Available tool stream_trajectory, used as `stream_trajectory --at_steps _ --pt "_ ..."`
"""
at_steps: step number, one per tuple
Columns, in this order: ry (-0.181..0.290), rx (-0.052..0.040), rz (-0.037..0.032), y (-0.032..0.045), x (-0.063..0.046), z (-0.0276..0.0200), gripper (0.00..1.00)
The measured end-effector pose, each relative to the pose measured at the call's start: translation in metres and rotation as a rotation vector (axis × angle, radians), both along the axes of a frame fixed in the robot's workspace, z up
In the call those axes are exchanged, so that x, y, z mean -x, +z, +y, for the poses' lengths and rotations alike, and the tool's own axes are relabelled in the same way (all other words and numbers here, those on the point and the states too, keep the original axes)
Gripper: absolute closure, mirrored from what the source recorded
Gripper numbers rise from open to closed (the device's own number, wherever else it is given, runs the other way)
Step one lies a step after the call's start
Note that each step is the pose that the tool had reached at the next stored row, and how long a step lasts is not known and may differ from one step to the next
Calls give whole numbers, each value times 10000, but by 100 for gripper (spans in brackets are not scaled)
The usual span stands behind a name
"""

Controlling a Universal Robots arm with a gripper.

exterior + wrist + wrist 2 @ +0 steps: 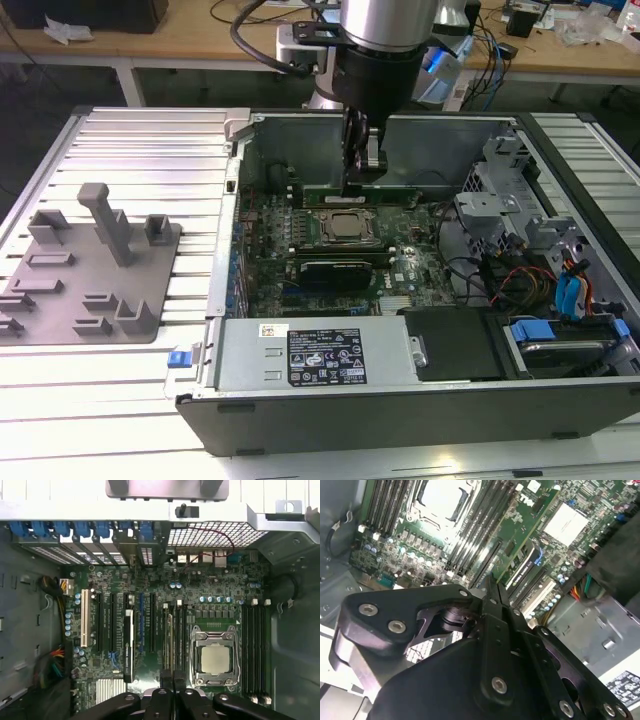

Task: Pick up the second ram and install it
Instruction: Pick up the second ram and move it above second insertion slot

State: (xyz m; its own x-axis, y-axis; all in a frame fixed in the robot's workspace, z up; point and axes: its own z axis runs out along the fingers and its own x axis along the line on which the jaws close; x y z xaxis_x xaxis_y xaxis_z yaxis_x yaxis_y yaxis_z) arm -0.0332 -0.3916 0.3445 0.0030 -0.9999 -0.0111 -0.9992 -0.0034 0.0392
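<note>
Observed jaws closed, apparently gripping second ram (pixel 395 195) just above CPU socket (pixel 345 228), upper centre, exterior view.

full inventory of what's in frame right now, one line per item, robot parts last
table: 1, silver ribbed, under everything
holder tray: 1, grey, on the table, exterior view's left
computer case: 1, dark grey, open, on the table
motherboard: 1, green, inside the case
processor socket: 1, silver, mid-motherboard
black card: 1, black, in a slot near the socket
power supply: 1, silver, along the case's near wall
workbench: 1, wooden, behind the table
second ram: 1, green, level in the gripper, inside the case
gripper: 1, black, shut on the second ram
arm: 1, silver, above the case
</note>
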Motion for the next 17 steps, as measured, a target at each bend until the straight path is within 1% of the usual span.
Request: stream_trajectory --at_steps 3,5,7,9,10,12,17 --pt "1 -2 -1 -42 3 40 91" --pt "2 0 0 -106 10 57 91" --pt "2 -1 -1 -134 12 72 91" --pt "3 -1 0 -186 17 110 91" --pt "4 -2 -1 -211 19 120 91" --pt "5 -2 0 -240 21 129 91" --pt "5 -1 -1 -246 21 130 91"
